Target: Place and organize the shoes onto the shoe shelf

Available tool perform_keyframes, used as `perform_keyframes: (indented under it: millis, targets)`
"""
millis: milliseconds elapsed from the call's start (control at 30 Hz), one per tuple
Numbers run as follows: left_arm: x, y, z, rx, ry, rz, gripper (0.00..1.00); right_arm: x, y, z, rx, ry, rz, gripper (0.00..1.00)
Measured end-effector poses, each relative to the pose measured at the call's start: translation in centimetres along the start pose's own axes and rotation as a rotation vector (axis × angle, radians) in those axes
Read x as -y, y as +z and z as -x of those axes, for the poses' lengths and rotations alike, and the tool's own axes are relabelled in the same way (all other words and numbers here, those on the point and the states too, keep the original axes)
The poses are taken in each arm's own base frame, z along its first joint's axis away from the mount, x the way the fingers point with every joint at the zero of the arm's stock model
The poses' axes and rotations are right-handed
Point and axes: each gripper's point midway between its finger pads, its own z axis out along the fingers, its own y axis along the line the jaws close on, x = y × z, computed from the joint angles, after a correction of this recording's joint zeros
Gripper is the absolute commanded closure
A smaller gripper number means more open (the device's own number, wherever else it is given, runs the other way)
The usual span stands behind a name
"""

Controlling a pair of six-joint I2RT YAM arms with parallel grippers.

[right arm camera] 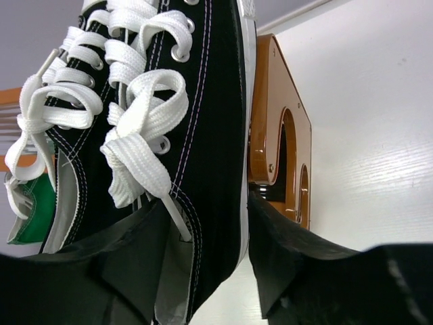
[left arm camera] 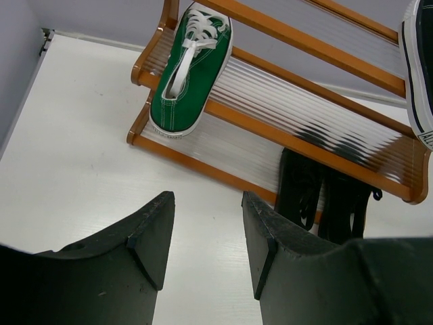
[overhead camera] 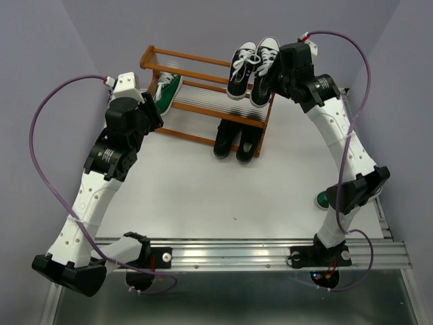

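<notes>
The shoe shelf [overhead camera: 203, 64] stands at the back of the white table. A green sneaker [overhead camera: 167, 93] lies on its middle tier at the left; it also shows in the left wrist view [left arm camera: 189, 74]. Two black sneakers with white laces [overhead camera: 242, 70] lie on the upper tier at the right. My right gripper [overhead camera: 272, 74] is opening around the right one [right arm camera: 210, 101], one finger inside its opening, the other against its sole. Two plain black shoes [overhead camera: 235, 139] sit at the lower tier, right. My left gripper [left arm camera: 206, 230] is open and empty above the table in front of the shelf.
A second green sneaker [overhead camera: 323, 200] lies on the table at the right, mostly hidden behind the right arm's elbow. The shelf's orange side frame [right arm camera: 270, 115] is just right of my right fingers. Purple cables loop off both arms. A metal rail [overhead camera: 237, 252] runs along the near edge.
</notes>
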Motion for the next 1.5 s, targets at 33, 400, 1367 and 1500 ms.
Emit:
perform_keyframes:
  millis: [33, 400, 1367, 1500]
  targets:
    - [0.0, 0.0, 0.0, 0.0, 0.0, 0.0, 0.45, -0.1, -0.1, 0.1, 0.005, 0.003, 0.004, 0.43]
    - [0.5, 0.1, -0.2, -0.009, -0.01, -0.024, 0.44, -0.6, -0.2, 0.8, 0.025, -0.003, 0.029, 0.36]
    - [22.6, 5.9, 1.4, -0.113, 0.157, -0.472, 0.25, -1.5, -1.0, 1.9, 0.053, -0.018, 0.073, 0.24]
    - [24.1, 6.9, 0.1, -0.13, 0.194, -0.485, 0.26, -1.5, -1.0, 1.9, 0.054, -0.017, 0.073, 0.25]
